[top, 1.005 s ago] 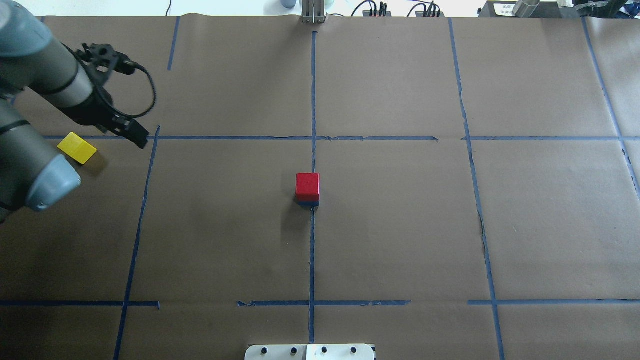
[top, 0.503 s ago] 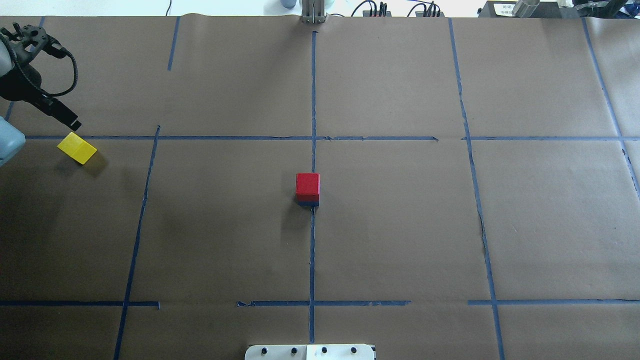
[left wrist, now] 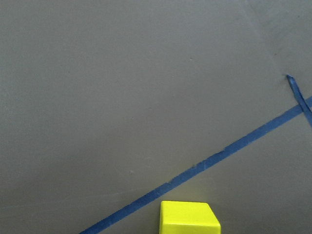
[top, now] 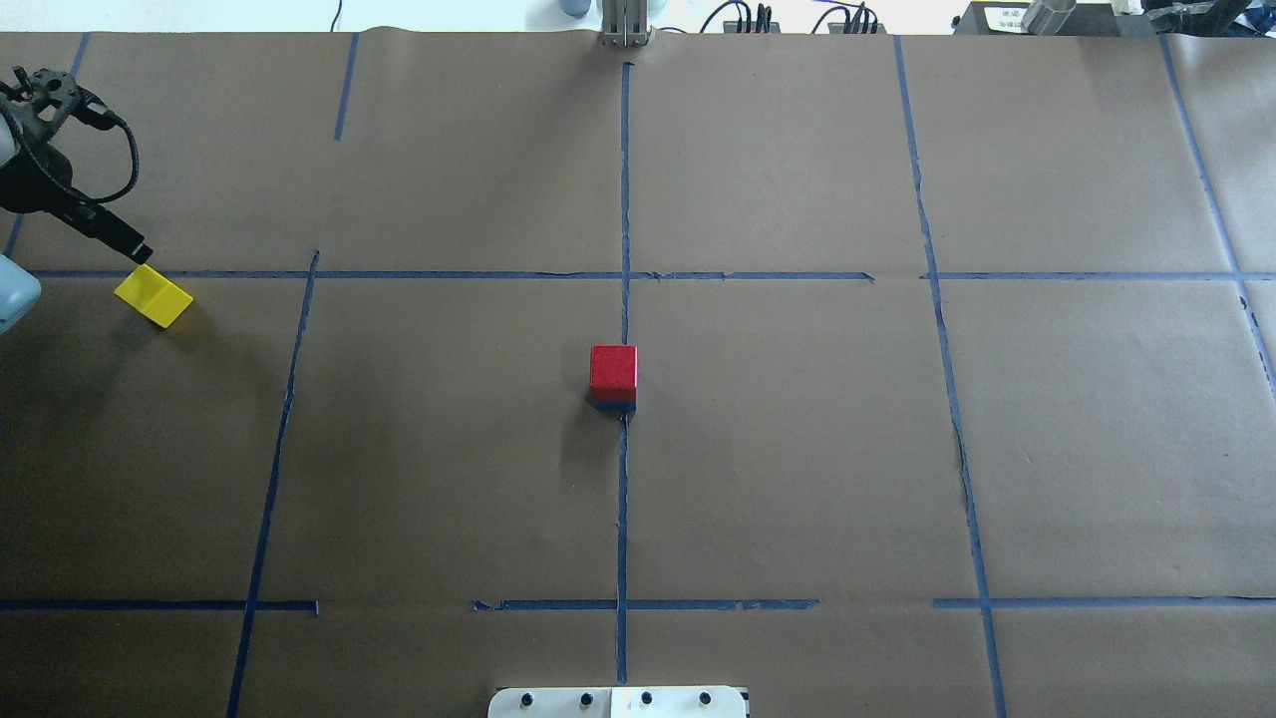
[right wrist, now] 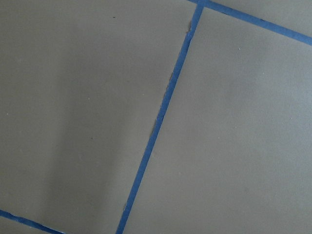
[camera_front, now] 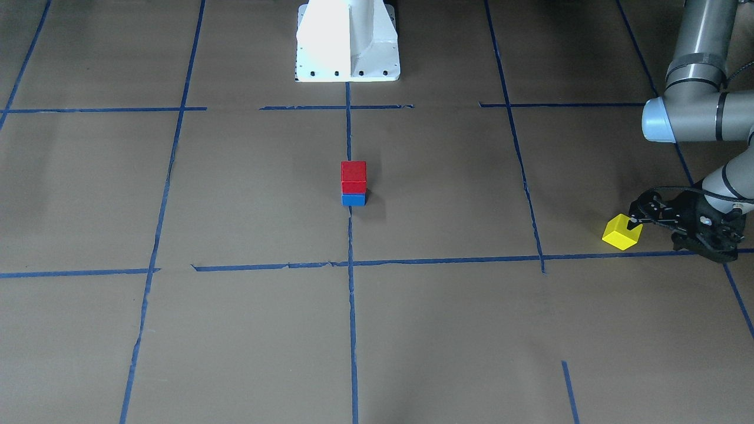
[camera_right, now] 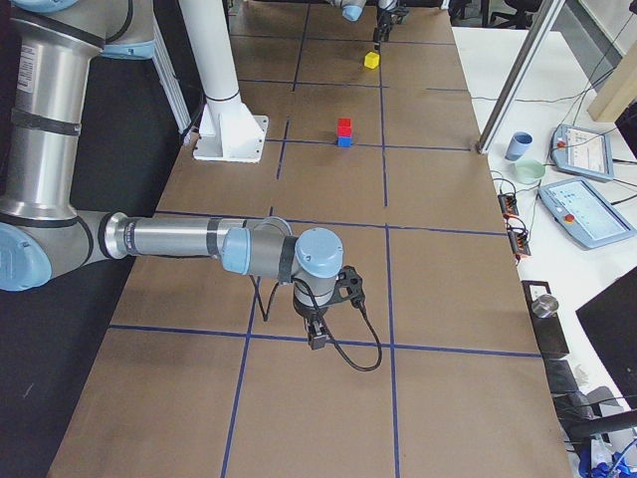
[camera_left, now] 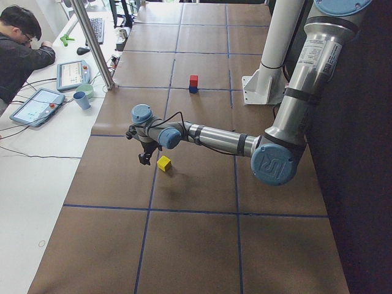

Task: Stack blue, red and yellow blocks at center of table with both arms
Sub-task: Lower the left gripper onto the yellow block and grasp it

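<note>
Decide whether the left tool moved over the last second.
Yes: the left tool swung left, away from the vertical tape line, toward the yellow block.

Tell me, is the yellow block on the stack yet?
Off. The yellow block sits on the table, far from the red-on-blue stack.

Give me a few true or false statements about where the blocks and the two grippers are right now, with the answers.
1. The red block sits on the blue block. True.
2. The yellow block tops the pile at the centre. False: it lies alone on the brown paper, far out on the robot's left side.
3. The left gripper is right beside the yellow block. True.
4. The right gripper hangs over the red block. False: it is over bare paper and blue tape, well away from all three blocks.
</note>
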